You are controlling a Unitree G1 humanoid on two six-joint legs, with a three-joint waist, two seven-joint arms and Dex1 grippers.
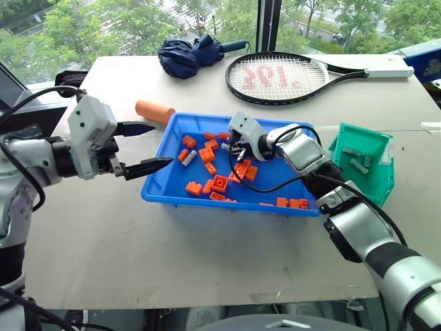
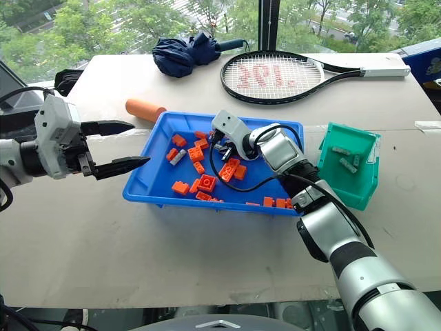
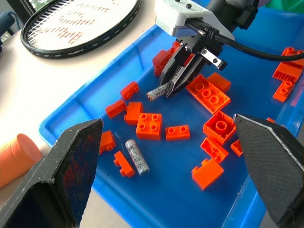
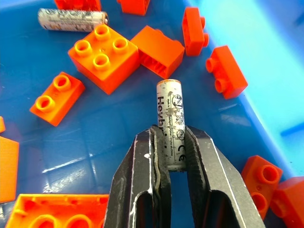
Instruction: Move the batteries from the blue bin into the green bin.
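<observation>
Leftmost, the left hand (image 1: 142, 147) hovers spread beside the blue bin (image 1: 160, 181). Inside it, the right hand (image 4: 170, 156) pinches one battery (image 4: 170, 114) near its end; lifting it straight up should avoid snagging bricks (image 4: 103, 56) before crossing to the green bin (image 1: 380, 181) further right.

The blue bin (image 1: 162, 181) is sitting left of the green bin (image 1: 380, 181); a racket (image 1: 289, 77) is lying behind them, batteries (image 3: 137, 156) and bricks (image 1: 219, 183) inside.

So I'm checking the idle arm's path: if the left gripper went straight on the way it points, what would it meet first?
Probably the blue bin: the open left gripper points over its near wall toward the orange bricks and a loose battery, though depth is unclear.
</observation>
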